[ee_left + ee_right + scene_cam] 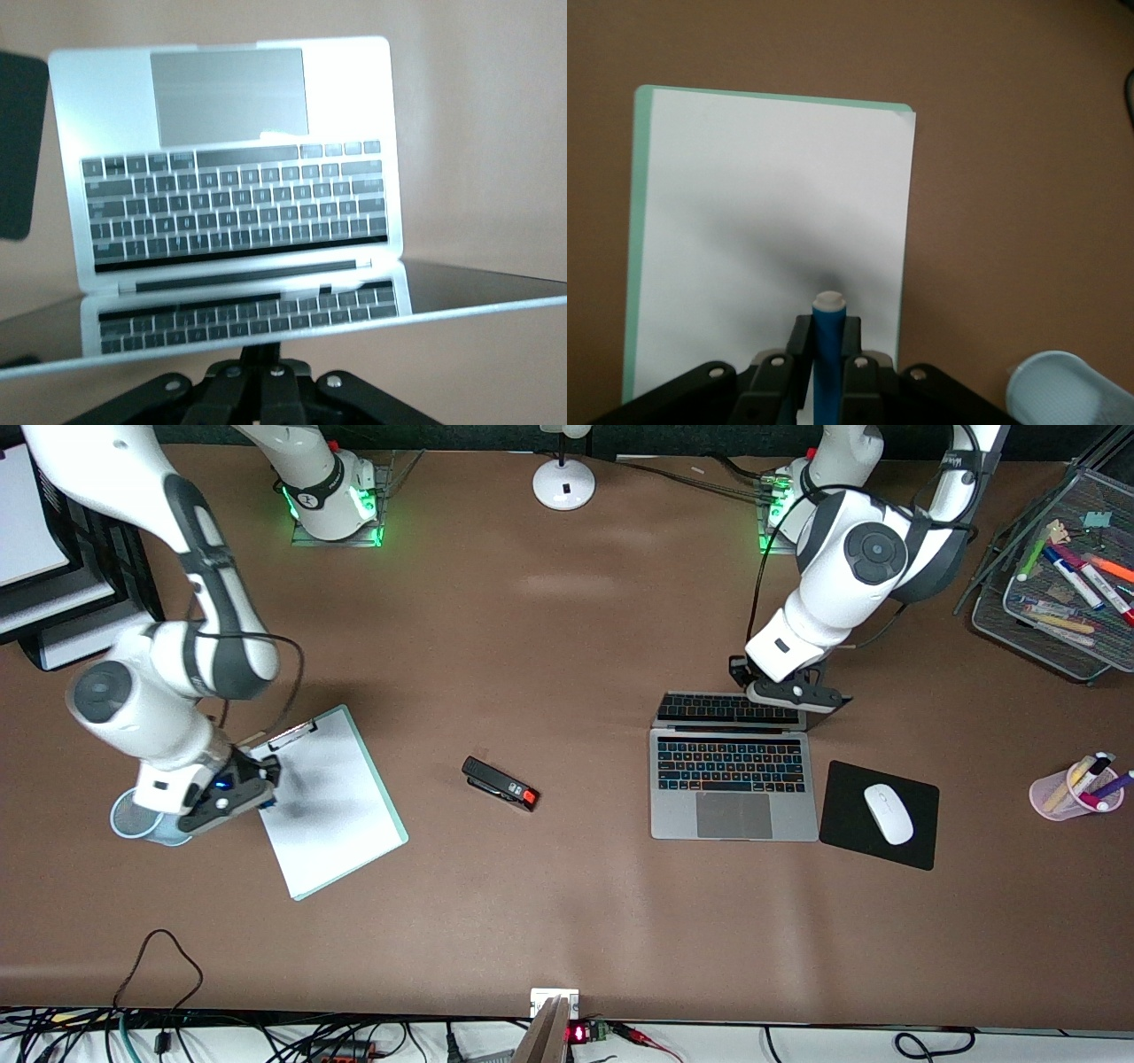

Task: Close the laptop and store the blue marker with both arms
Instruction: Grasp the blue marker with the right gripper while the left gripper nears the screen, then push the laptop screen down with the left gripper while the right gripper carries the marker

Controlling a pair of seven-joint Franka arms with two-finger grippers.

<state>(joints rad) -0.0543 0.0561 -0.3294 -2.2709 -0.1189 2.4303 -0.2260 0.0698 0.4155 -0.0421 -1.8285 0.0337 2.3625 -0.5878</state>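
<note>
- The laptop (733,778) lies on the brown worktop (567,921) toward the left arm's end, its keyboard deck flat and its lid partly lowered over the hinge edge.
- Just beside it, toward the left arm's end, a black mouse pad (912,840) carries a white mouse (888,813); neither seems to be in the lid's path.
- Near the middle of the worktop, well apart from the laptop, lies a black stapler (500,783) with a red end.
- Toward the right arm's end, a clipboard (330,801) with a white sheet lies flat.
- The right hand (252,784) hangs over the clipboard's edge, its fingers (799,341) pinching the blue marker (828,354), white end pointing out over the sheet; held roughly level like that, it isn't ready to drop in end-first.
- Just beside that hand stands a pale blue cup (133,815), partly hidden by the arm; I judge it the likely store for the marker.
- Farther back, the left hand (791,693) sits at the lid's top edge; its fingers are pressed together. The left wrist view shows the dark screen (478,288) tilted and reflecting the keys, so closing looks under way, not finished.
- Farthest, a mesh tray (1045,615) holds other markers.
</note>
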